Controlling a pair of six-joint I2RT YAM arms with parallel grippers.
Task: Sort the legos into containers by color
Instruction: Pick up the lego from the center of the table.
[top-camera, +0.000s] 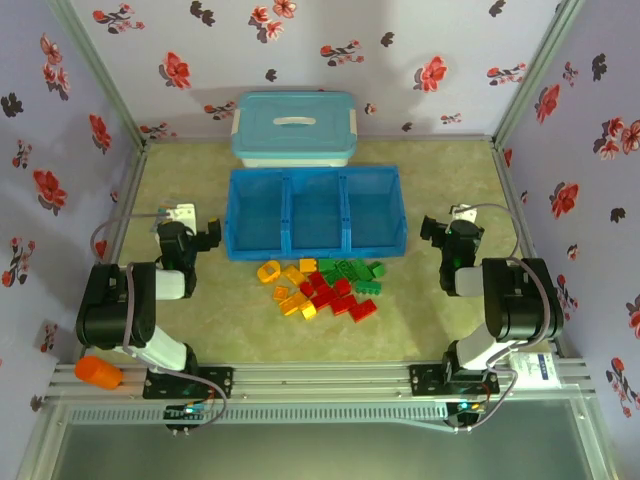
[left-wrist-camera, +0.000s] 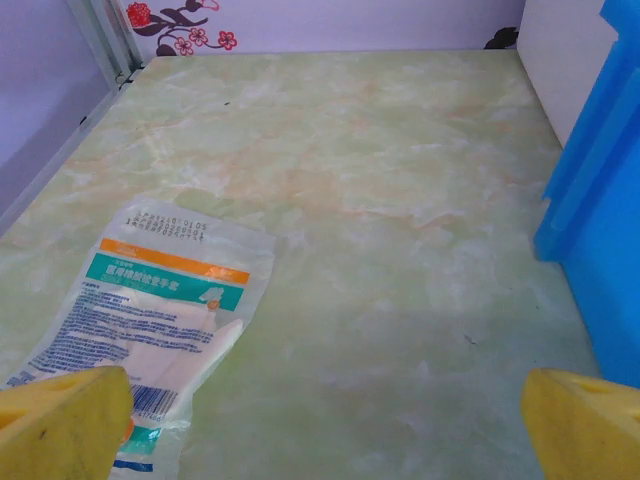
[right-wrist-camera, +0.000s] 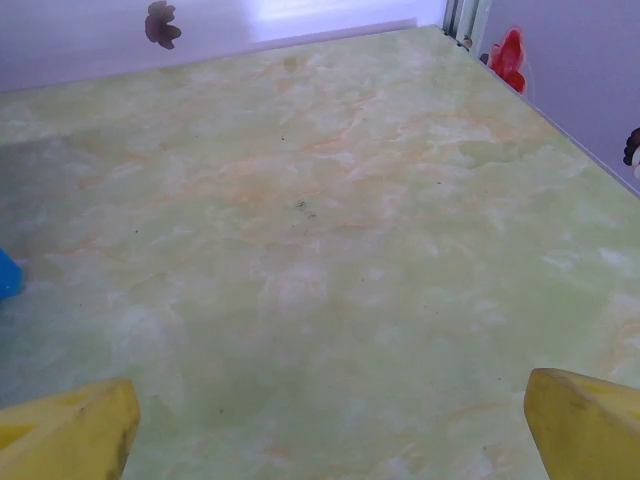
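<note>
The legos lie in one loose pile on the table in front of the tray: yellow-orange ones (top-camera: 287, 287) on the left, red ones (top-camera: 335, 297) in the middle, green ones (top-camera: 350, 270) at the back right. The containers are three compartments of a bright blue tray (top-camera: 300, 249), and all three look bare. My left gripper (top-camera: 183, 228) (left-wrist-camera: 325, 440) stands left of the tray, open, with nothing between its yellow fingertips (left-wrist-camera: 60, 420). My right gripper (top-camera: 457, 230) (right-wrist-camera: 325, 440) stands right of the tray, open over bare table, its yellow fingertips (right-wrist-camera: 590, 425) wide apart.
A light-blue lidded box (top-camera: 294, 128) stands behind the tray. A flat plastic packet (left-wrist-camera: 150, 300) lies on the table ahead-left of my left gripper, and the tray's wall (left-wrist-camera: 600, 220) rises on its right. Floral walls enclose the table on three sides. An orange object (top-camera: 98, 372) sits by the left base.
</note>
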